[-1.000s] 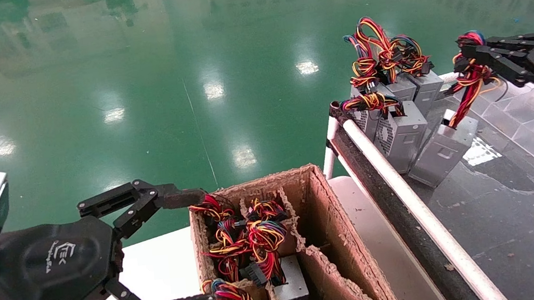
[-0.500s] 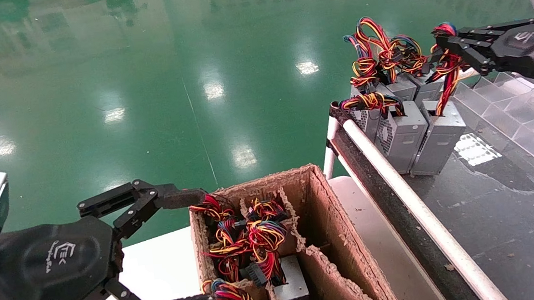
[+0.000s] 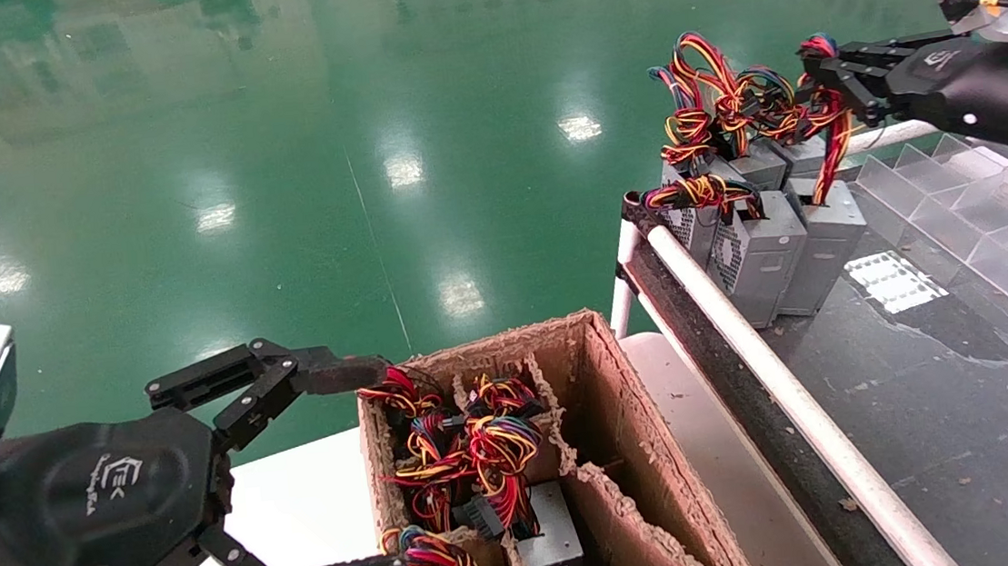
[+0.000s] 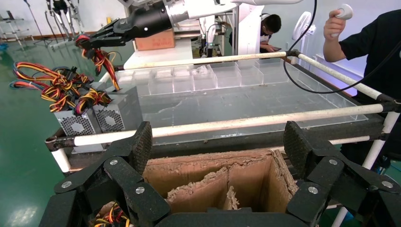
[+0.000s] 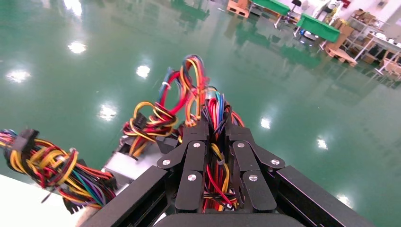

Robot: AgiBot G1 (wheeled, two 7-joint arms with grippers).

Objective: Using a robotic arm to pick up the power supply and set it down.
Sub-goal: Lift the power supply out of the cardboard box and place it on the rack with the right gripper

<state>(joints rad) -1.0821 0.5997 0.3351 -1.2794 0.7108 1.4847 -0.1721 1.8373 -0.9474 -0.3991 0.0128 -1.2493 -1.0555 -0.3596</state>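
My right gripper (image 3: 821,73) is shut on the red, yellow and black wire bundle (image 3: 829,122) of a grey power supply (image 3: 824,237). That box stands nearly upright, pressed against a row of similar power supplies (image 3: 762,256) at the far left corner of the dark table (image 3: 933,391). The right wrist view shows the bundle (image 5: 215,118) pinched between the fingers of the right gripper (image 5: 215,130). From the left wrist view the same supply (image 4: 124,111) hangs under the right gripper (image 4: 92,40). My left gripper (image 3: 370,472) stays open beside the cardboard box, holding nothing (image 4: 218,142).
A torn cardboard box (image 3: 610,401) with dividers holds more wired supplies (image 3: 549,534) at the bottom centre. A white rail (image 3: 746,335) edges the dark table. Clear plastic dividers (image 3: 962,197) line its right side. A person (image 4: 364,56) stands beyond the table.
The right gripper has carried the power supply left and away, from a tilted hang to nearly upright against the row of other supplies. The left arm has not moved.
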